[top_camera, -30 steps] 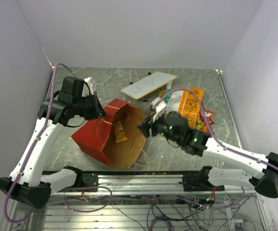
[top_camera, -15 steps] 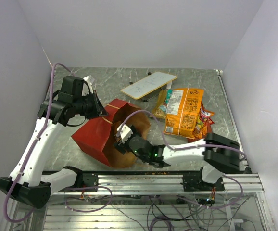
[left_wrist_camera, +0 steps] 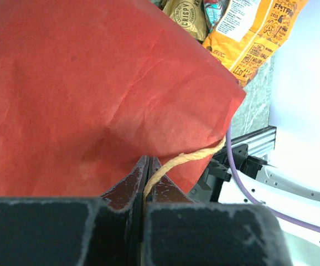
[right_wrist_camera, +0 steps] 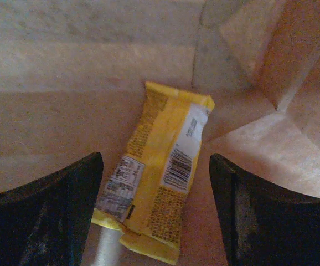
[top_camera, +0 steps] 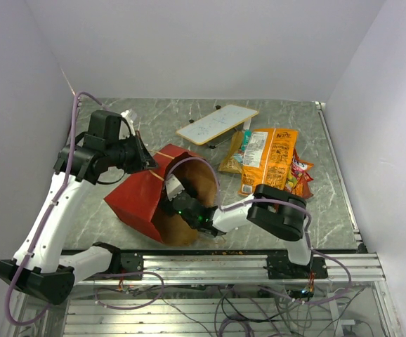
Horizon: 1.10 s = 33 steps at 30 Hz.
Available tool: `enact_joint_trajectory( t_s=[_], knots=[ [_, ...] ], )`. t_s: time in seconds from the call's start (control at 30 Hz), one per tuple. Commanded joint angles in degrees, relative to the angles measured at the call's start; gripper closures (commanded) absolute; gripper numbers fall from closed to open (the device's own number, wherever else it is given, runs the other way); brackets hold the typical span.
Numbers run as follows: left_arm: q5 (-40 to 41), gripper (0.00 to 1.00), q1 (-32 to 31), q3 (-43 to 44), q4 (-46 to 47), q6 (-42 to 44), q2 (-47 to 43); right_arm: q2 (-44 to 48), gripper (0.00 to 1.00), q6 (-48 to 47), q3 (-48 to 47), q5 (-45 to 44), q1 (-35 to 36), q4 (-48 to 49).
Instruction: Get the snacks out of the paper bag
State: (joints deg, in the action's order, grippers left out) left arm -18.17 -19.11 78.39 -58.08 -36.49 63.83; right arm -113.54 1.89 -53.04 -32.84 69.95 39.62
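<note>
- Right hand point(right_wrist_camera: 154, 166) is deep inside the paper bag point(top_camera: 134, 199), fingers spread wide either side of one yellow packet point(right_wrist_camera: 159, 185), gripping nothing.
- Left hand point(left_wrist_camera: 148, 166) is pinched tight on the bag's string handle point(left_wrist_camera: 189, 158), at the far left rim.
- Count: one bag lying on its side, one packet inside it, and four snacks point(top_camera: 270, 163) that I can make out heaped on the surface point(top_camera: 154, 118) to the right, plus one white board point(top_camera: 217, 124) beyond them.
- Only the right wrist view shows the yellow packet; from above the hand point(top_camera: 175, 199) covers it.
- A second ago that hand was outside by the heap and the packet showed in the bag's mouth; the left hand point(top_camera: 145, 163) hasn't budged.
</note>
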Motion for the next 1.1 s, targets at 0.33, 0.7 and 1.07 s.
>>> enact_joint_trajectory(
  t_s=[0.33, 0.7, 1.07],
  knots=[
    [8.29, 0.93, -0.11, -0.7, -5.08, 2.58, -4.75, -0.23, 0.64, 3.69, -0.61, -2.08, -0.76, -7.82],
    [18.07, 0.93, -0.08, -5.87, -9.94, 3.97, -14.86, 16.95, 0.93, 1.5, 3.67, 5.87, 1.69, -12.1],
    [24.19, 0.93, -0.09, -14.77, -7.76, 2.25, -27.76, 39.07, 0.94, -2.37, 4.21, 15.66, 6.5, -18.81]
  ],
)
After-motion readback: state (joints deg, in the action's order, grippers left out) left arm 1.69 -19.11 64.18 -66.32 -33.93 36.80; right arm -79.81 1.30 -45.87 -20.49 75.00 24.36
